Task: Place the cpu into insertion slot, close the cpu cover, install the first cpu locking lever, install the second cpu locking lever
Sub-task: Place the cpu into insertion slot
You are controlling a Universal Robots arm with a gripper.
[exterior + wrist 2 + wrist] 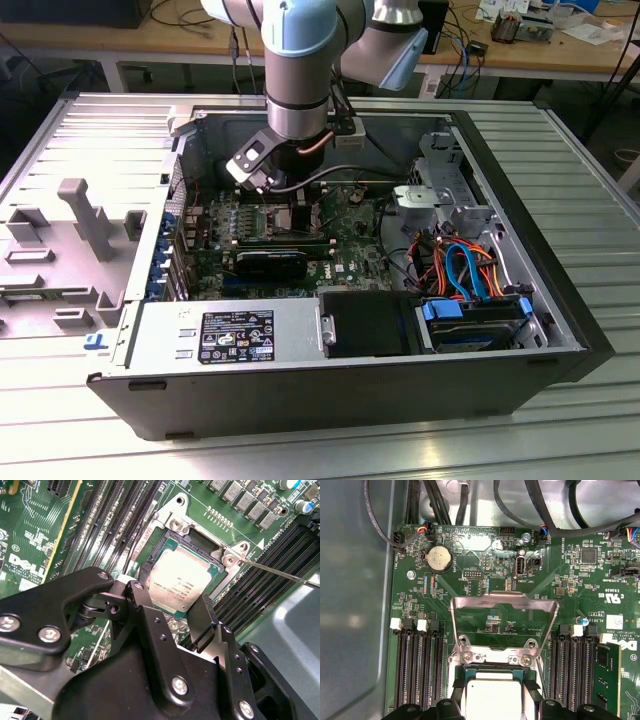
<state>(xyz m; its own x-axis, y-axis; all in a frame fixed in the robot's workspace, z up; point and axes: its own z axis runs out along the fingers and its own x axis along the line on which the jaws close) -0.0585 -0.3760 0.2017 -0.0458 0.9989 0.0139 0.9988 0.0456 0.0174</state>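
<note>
Exterior high, both wrist views near cpu point(182, 580) point(492, 700)

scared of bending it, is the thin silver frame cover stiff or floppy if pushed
The thin silver metal frame cover looks like rigid sheet metal, so it would probably swing on its hinge, not flex. Mostly opening, it is likely light.

**Bright, even light; bare metal glares**

You have bright, even light from above. In the second wrist view the gripper point(175, 612) reads flat black with faint highlights, and the case wall point(295, 630) beside it carries a pale sheen. In the first wrist view the cpu point(495, 700) under the gripper washes out nearly white, and the raised cpu cover point(502, 600) just beyond it shines.
</note>
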